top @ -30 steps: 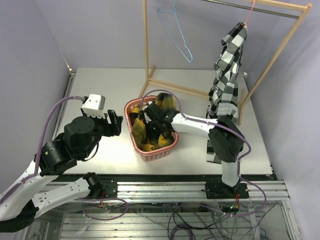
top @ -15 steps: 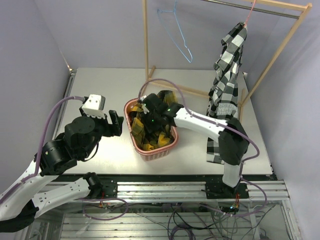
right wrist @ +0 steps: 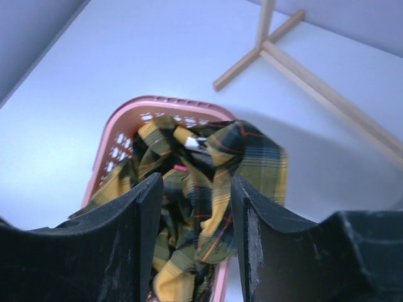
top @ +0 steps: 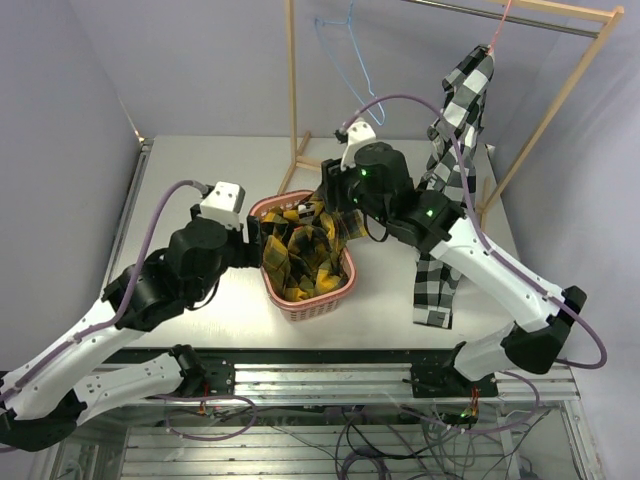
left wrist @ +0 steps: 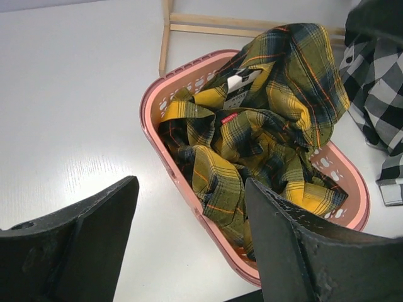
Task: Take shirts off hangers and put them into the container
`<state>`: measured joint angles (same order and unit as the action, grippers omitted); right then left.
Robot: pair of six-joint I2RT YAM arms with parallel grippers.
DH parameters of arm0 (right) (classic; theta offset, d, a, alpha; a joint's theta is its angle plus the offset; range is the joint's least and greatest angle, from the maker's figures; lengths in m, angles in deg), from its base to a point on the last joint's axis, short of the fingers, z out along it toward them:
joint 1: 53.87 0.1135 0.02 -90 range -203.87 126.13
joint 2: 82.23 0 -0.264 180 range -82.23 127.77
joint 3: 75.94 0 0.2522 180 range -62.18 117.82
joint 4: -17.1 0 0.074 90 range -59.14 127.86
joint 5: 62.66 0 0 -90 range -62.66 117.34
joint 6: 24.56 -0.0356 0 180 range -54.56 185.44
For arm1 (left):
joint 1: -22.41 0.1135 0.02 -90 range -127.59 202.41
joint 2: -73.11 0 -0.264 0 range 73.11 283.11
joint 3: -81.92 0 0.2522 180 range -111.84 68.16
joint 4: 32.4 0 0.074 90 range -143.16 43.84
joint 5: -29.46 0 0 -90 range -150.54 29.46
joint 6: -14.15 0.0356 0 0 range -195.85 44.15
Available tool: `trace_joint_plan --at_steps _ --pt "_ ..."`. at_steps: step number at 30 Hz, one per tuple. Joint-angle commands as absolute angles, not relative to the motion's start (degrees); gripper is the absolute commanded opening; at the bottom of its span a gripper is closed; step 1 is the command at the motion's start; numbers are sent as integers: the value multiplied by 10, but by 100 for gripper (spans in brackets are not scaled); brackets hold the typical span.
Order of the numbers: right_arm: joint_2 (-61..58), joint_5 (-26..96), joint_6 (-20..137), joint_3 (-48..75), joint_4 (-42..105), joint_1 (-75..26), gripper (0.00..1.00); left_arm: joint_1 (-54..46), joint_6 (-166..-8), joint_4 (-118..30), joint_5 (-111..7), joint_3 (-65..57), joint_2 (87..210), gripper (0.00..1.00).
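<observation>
The yellow-and-dark plaid shirt [top: 303, 250] lies bunched in the salmon-pink basket [top: 300, 306], one fold draped over the far right rim. In the left wrist view the same shirt [left wrist: 264, 132] fills the basket [left wrist: 153, 129]. My left gripper [top: 252, 241] is open beside the basket's left rim, nothing between its fingers [left wrist: 82, 239]. My right gripper [top: 331, 196] hovers open above the basket's far end, over the shirt [right wrist: 208, 167]. The black-and-white check shirt [top: 458, 130] hangs on the pink hanger [top: 500, 25]. The light blue hanger [top: 352, 75] hangs bare.
The wooden rack [top: 292, 90] stands behind the basket, its foot bar [right wrist: 315, 78] on the table just past it. The check shirt's tail [top: 432, 290] reaches the table on the right, close to the right arm. Walls close in on both sides.
My right gripper has opened, let go of the plaid shirt and risen out of the basket toward the back right. My left arm has moved in toward the basket's left rim.
</observation>
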<state>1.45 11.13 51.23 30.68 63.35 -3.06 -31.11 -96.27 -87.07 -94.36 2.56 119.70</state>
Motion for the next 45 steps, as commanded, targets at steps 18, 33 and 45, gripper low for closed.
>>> trace_joint_plan --at_steps 18,33,45 --pt "99 47 513 293 654 -55 57 -312 -910 -862 -972 87 1137 80" --pt "128 37 531 272 645 -72 39 -312 -884 -824 -985 171 1132 82" --pt "110 233 561 247 641 -32 8 -313 -896 -779 -1006 216 1085 80"
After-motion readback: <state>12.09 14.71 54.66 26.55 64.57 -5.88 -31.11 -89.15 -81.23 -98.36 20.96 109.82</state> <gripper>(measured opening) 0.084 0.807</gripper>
